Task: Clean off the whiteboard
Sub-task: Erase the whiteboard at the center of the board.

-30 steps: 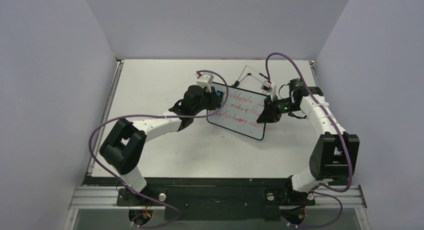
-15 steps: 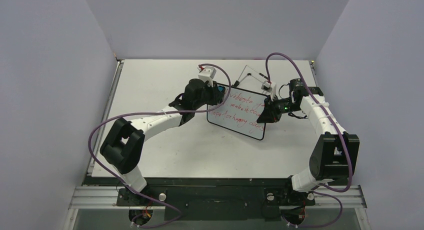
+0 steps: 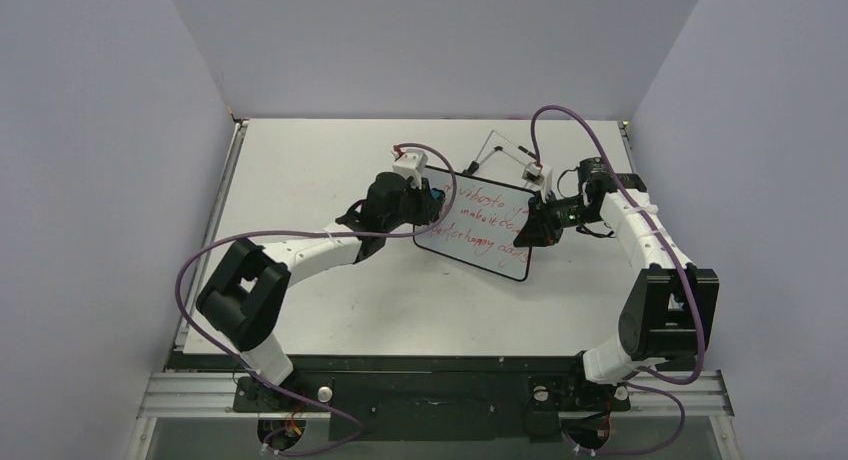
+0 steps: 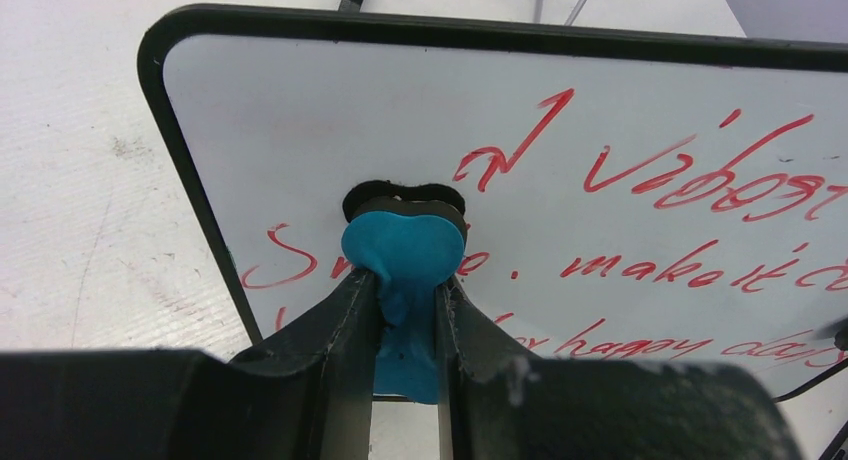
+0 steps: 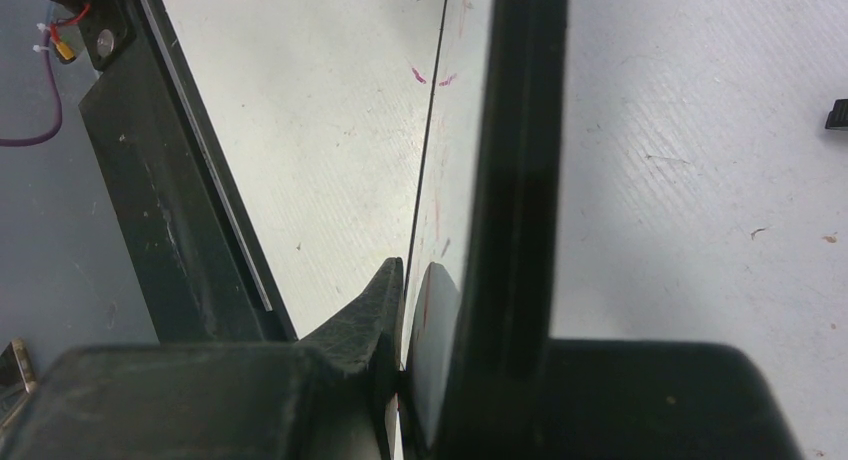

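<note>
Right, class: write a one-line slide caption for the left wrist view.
Left gripper holds a blue eraser up to the whiteboard, its red handwriting unerased.

place: robot lab cell | evidence: bare enclosure walls (image 3: 90, 130), white table (image 3: 300, 170), metal frame (image 3: 200, 392)

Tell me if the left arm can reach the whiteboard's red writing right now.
Probably yes: the left pincer holds the blue eraser at the whiteboard face, beside the red writing, with nothing between. The right pincer clamps the board's edge.
</note>
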